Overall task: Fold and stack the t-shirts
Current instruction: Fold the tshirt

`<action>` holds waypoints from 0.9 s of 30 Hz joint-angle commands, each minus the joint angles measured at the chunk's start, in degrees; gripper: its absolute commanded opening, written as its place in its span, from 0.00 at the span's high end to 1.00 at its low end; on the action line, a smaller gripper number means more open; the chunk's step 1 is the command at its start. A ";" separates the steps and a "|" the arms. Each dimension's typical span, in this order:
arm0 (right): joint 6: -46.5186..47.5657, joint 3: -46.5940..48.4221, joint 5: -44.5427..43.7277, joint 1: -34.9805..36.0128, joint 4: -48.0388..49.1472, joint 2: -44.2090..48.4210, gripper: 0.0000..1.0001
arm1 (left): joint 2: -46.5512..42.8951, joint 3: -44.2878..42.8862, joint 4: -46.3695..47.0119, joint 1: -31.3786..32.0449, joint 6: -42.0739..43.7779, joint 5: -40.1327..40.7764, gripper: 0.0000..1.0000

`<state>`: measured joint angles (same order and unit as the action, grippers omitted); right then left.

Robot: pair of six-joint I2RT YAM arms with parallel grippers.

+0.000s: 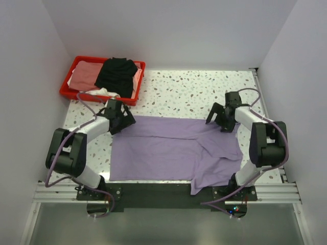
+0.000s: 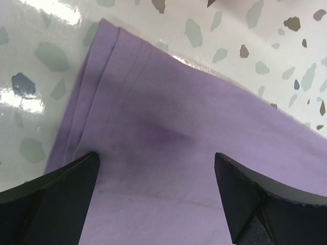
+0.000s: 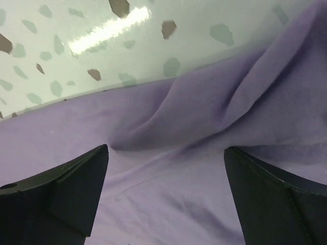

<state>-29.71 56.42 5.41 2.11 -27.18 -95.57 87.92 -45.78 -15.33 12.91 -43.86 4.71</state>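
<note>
Your soft, limp light-purple cloth t-shirt (image 1: 168,150) lies spread on the speckled desk (image 1: 179,94), left gripper (image 1: 121,119) and right gripper (image 1: 220,119) wide open and empty over its far edge, so pinch the hemmed corners, since it will likely sag.

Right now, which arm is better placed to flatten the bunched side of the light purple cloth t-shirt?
Right: the right gripper hangs open over the purple t-shirt's folds; the left gripper is over its flat hemmed corner.

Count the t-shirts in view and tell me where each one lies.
4. The lavender t-shirt lies spread on the table; the black t-shirt, salmon pink t-shirt and white t-shirt are heaped in the red tray. More may be hidden underneath.
</note>
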 commanded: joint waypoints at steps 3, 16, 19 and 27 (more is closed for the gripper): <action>1.32 2.90 -0.22 -0.26 4.59 -4.71 0.01 | 7.34 -2.82 2.76 -1.12 -0.17 -0.66 0.00; 0.71 10.19 -0.40 -0.26 8.02 -13.14 0.01 | 14.21 -10.47 1.01 -4.73 -1.49 1.00 0.00; 1.41 11.86 0.56 -0.26 7.84 -14.99 0.01 | 14.47 -11.26 0.66 -4.91 -1.76 1.18 0.00; -1.75 7.12 2.07 -0.26 12.86 -3.94 0.01 | 7.11 -11.35 -1.71 -4.73 -2.29 1.62 0.00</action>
<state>-30.17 65.71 7.05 2.11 -15.75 -104.95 99.22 -57.41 -12.78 8.97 -45.69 4.69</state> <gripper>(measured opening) 0.987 0.997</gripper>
